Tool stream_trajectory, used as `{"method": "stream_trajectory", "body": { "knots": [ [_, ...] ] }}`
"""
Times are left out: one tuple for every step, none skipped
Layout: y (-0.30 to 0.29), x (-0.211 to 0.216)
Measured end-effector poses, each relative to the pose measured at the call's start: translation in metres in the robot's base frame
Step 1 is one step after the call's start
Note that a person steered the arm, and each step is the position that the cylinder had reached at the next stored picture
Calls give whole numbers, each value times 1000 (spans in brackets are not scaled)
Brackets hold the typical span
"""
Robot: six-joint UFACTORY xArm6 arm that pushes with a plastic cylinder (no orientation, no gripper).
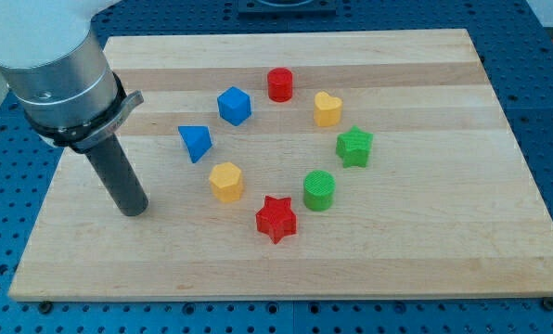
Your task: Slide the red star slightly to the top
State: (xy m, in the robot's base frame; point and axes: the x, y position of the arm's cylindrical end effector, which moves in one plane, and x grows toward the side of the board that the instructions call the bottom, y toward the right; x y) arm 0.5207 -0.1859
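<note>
The red star (276,219) lies on the wooden board (425,250), at the bottom of a ring of blocks. My tip (133,211) rests on the board far to the view's left of the red star, apart from every block. The nearest block to the tip is the yellow hexagon (226,181), up and to its right. The green cylinder (319,190) sits just up-right of the red star.
The ring also holds a blue triangle (195,142), a blue cube (234,106), a red cylinder (279,84), a yellow heart (327,109) and a green star (354,147). The arm's grey housing (58,70) fills the top left corner.
</note>
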Motion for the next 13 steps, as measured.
{"method": "stream_trajectory", "body": {
  "knots": [
    [0, 0],
    [0, -3],
    [28, 0],
    [62, 3],
    [61, 3],
    [54, -9],
    [52, -10],
    [51, -4],
    [64, 83],
    [93, 94],
    [162, 97],
    [169, 97],
    [169, 92]
  ]
}}
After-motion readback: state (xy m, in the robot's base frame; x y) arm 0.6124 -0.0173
